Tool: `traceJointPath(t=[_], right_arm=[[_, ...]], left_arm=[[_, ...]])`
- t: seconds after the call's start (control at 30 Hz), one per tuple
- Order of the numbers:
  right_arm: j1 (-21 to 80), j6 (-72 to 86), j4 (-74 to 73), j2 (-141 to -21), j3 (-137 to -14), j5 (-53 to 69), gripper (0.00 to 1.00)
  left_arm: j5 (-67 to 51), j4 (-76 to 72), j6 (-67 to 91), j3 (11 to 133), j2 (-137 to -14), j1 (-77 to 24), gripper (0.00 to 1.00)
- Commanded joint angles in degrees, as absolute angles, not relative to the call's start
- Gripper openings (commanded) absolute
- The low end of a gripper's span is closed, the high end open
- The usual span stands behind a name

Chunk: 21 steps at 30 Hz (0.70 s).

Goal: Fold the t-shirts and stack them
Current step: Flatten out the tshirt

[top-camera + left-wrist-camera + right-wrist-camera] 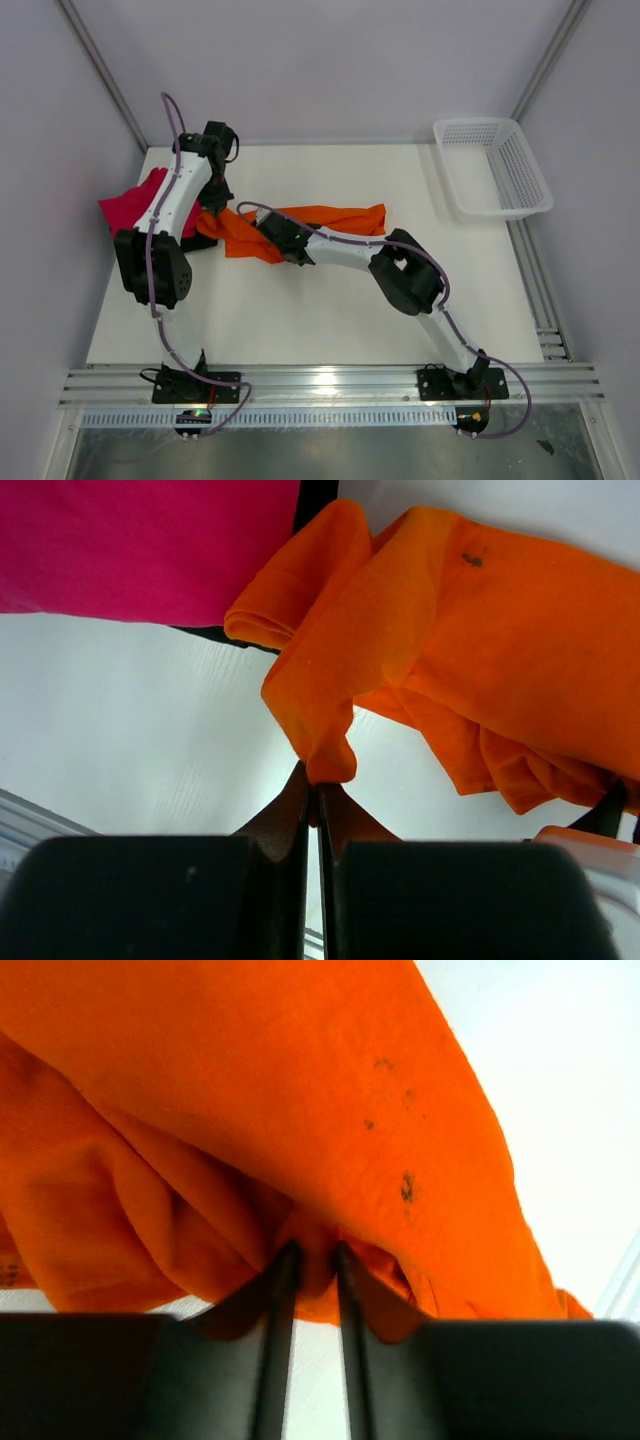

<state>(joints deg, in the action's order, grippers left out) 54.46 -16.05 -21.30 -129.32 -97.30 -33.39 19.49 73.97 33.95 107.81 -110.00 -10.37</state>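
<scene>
The orange t-shirt (330, 218) lies bunched in a long band across the middle of the table. My left gripper (215, 208) is shut on its left end; in the left wrist view the fingertips (318, 785) pinch a hanging fold of the orange cloth (480, 650). My right gripper (262, 232) reaches into the shirt's lower left part, and in the right wrist view its jaws (315, 1255) are closed on a bunched fold of orange cloth (250, 1080). The magenta t-shirt (135, 205) (140, 550) lies at the left edge on the black t-shirt (315, 500), of which only a strip shows.
A white mesh basket (500, 210) stands at the back right corner. Aluminium rails (330, 385) run along the near edge and the right side. White walls enclose the table on three sides.
</scene>
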Motion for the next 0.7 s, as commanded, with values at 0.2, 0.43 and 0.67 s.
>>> traceJointPath(t=[0.2, 0.43, 0.67], right_arm=[[52.0, -12.7, -22.9, -131.9, -102.0, -37.1, 0.03], [48.6, -7.1, -25.4, -125.1, -103.0, -39.5, 0.03], [44.7, -8.3, -26.9, -114.5, -105.3, -43.5, 0.03]], left_arm=[[20.3, 71.9, 33.0, 103.3, -105.1, -10.0, 0.0], [18.7, 71.1, 33.6, 102.5, -105.5, -10.0, 0.0], [17.2, 71.7, 33.9, 106.3, -106.4, -10.0, 0.0]])
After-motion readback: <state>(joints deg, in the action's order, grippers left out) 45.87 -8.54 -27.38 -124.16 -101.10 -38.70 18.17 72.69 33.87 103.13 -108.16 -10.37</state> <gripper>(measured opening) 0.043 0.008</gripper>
